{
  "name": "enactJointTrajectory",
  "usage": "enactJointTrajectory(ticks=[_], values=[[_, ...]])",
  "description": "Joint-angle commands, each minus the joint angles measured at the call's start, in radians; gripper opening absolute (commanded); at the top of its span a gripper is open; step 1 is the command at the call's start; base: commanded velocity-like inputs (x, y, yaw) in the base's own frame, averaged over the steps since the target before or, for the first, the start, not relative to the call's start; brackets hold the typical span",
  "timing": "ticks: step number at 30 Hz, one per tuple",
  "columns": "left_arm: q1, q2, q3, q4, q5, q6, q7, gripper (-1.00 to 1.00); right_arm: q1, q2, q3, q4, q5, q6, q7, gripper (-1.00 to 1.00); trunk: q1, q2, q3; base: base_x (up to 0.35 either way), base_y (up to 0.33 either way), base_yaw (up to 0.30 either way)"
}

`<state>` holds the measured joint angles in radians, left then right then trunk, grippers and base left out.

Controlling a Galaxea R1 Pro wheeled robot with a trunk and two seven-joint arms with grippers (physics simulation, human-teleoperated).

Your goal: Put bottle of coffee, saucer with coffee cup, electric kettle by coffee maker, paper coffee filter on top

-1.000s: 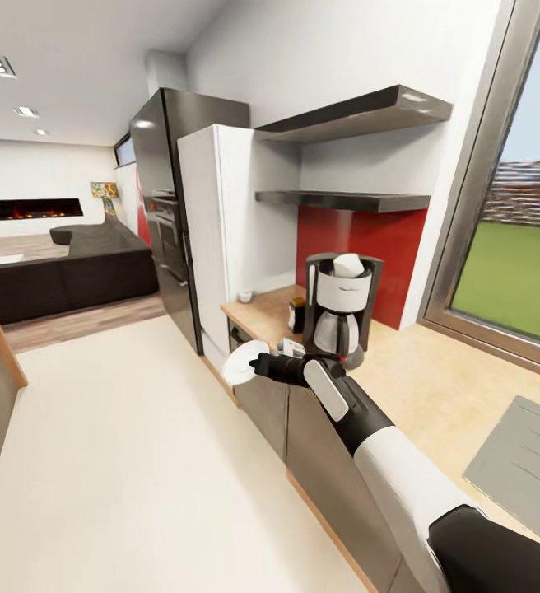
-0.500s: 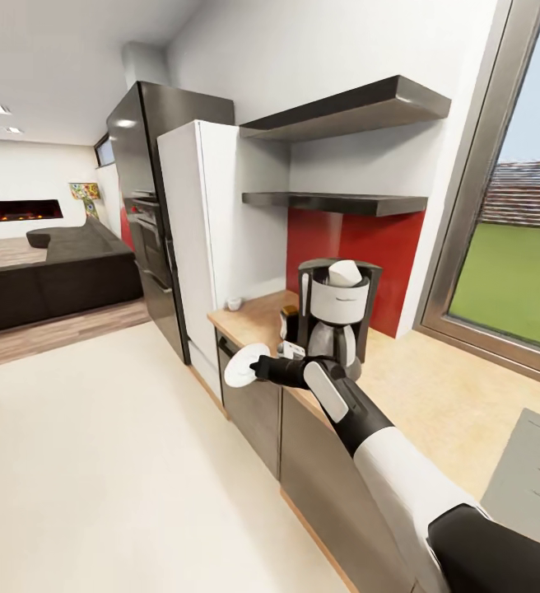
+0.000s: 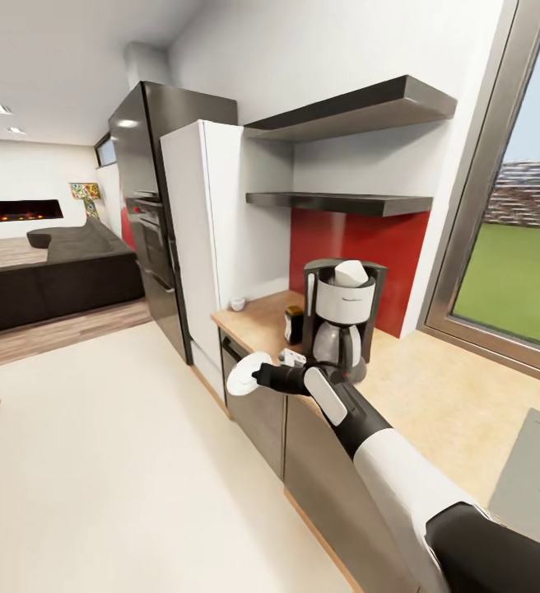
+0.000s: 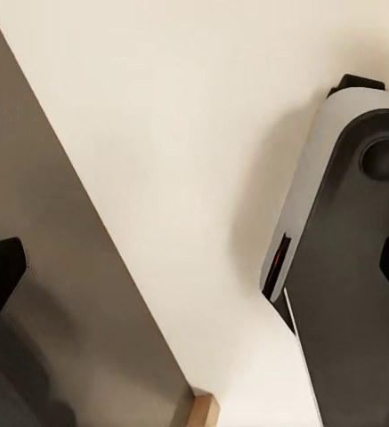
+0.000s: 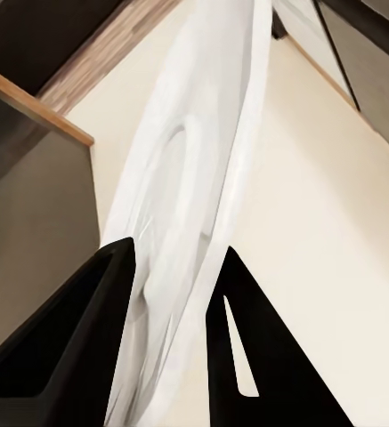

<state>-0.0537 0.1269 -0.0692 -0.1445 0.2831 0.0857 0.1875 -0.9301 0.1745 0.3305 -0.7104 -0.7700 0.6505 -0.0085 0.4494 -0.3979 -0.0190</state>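
the right gripper (image 3: 258, 378) is clamped on the rim of the saucer (image 3: 245, 373), with one finger on each face of the plate. in the right wrist view the two black fingers (image 5: 78, 338) pinch the white saucer (image 5: 185, 205) edge-on. the plate is tilted up on its side, not flat. it hangs in the air just off the near end of the countertop (image 3: 258, 319), over the floor (image 3: 122, 461). i think it is held by the rim so it can be laid down flat beside the coffee maker (image 3: 342, 317).

the coffee maker stands on the counter, just behind the arm's wrist. a white paper coffee filter (image 3: 350, 273) sits on its top. the bottle of coffee (image 3: 294, 324) is on the counter, just left of the machine. the coffee cup (image 3: 238, 304) sits far back on the counter, close to the tall white cabinet (image 3: 208, 239).

a small white and grey thing lies on the counter just by the wrist. i cannot tell what it is. it and the bottle crowd the free spot by the machine, so the plate may bump them.

the left gripper's jaws are open and empty, with a wide gap between them in the left wrist view.
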Motion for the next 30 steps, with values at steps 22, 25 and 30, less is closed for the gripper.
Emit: enactJointTrajectory(ticks=[22, 25, 30], values=[[0.0, 0.002, -0.008, -0.003, 0.011, 0.005, 0.003, 1.0, -0.001, 0.0, 0.0, -0.009, -0.002, 0.003, -0.002, -1.0, 0.001, -0.002, -0.002, 0.0, 0.111, -0.091], [0.0, 0.002, -0.008, -0.003, 0.01, 0.005, 0.003, 1.0, -0.001, 0.0, -0.001, -0.009, -0.002, 0.003, -0.002, -1.0, 0.001, -0.002, -0.002, 0.0, 0.078, -0.272], [0.0, 0.001, -0.007, -0.003, 0.009, 0.005, 0.003, 1.0, -0.001, 0.0, -0.002, -0.01, -0.002, 0.003, -0.003, -1.0, 0.001, -0.002, -0.002, 0.0, 0.083, -0.185]])
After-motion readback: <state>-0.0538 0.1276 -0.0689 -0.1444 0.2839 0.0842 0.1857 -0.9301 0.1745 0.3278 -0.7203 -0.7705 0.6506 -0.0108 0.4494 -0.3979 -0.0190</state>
